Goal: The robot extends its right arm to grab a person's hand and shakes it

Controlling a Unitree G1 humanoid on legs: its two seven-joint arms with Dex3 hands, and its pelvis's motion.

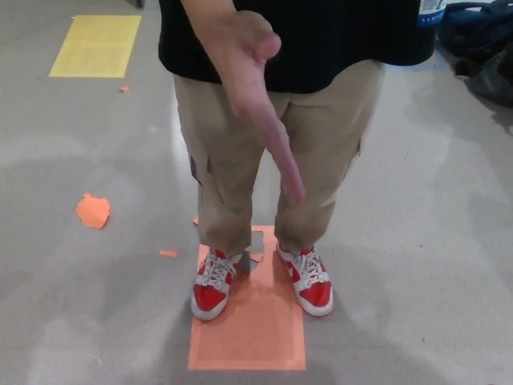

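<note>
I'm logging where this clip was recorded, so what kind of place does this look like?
Probably an indoor lab or workshop test area. The smooth grey floor carries taped markers: an orange rectangle under the person's red-and-white sneakers and a yellow rectangle farther back. The person's hand is held out; no robot hand shows.

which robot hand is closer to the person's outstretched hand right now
Neither can be judged: no robot hand shows in the head view, left or right. Only the person's hand is visible, extended forward with fingers together, above the red and white sneakers on the orange floor marking.

The person wears a black shirt [337, 36] and khaki cargo trousers [321, 152]. Red-and-white sneakers [215, 289] have white laces.
</note>
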